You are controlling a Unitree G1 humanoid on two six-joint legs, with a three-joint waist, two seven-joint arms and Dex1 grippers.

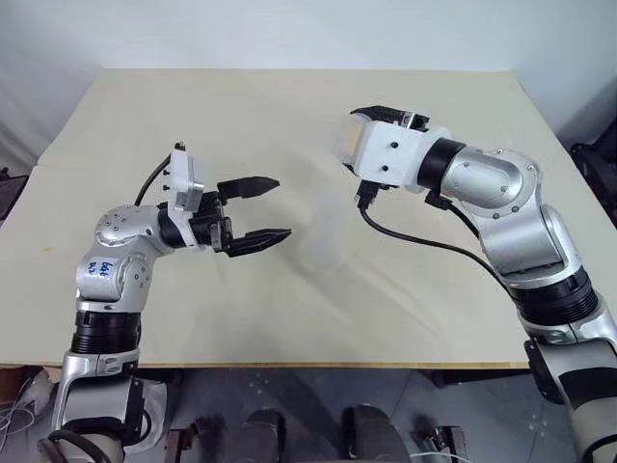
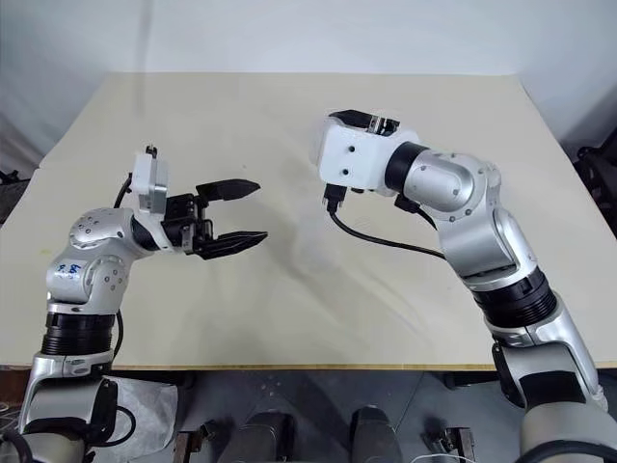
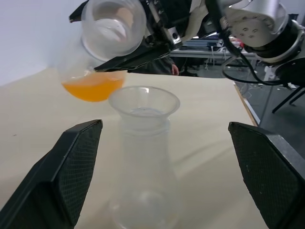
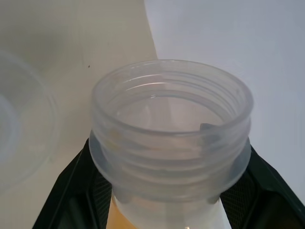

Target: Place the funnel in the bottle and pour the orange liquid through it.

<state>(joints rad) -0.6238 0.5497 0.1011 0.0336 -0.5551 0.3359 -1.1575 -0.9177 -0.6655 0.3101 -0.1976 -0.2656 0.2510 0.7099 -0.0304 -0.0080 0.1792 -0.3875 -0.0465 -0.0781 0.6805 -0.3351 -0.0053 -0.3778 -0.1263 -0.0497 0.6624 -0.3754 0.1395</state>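
The bottle (image 3: 143,181), a clear conical flask, stands upright on the table between my arms, faint in the head views (image 1: 323,236). The clear funnel (image 3: 144,99) sits in its neck, cone upward. My left gripper (image 1: 281,208) is open, its fingers (image 3: 71,162) on either side of the bottle without touching it. My right gripper (image 1: 362,130) is shut on the threaded neck (image 4: 171,124) of a second clear flask (image 3: 102,43). That flask is held tilted, above and just behind the funnel. The orange liquid (image 3: 93,88) pools in its lowered belly.
The beige table (image 1: 289,106) stretches wide behind and to both sides, with its front edge (image 1: 289,365) near my body. A black cable (image 1: 415,239) loops from my right wrist low over the table, to the right of the bottle.
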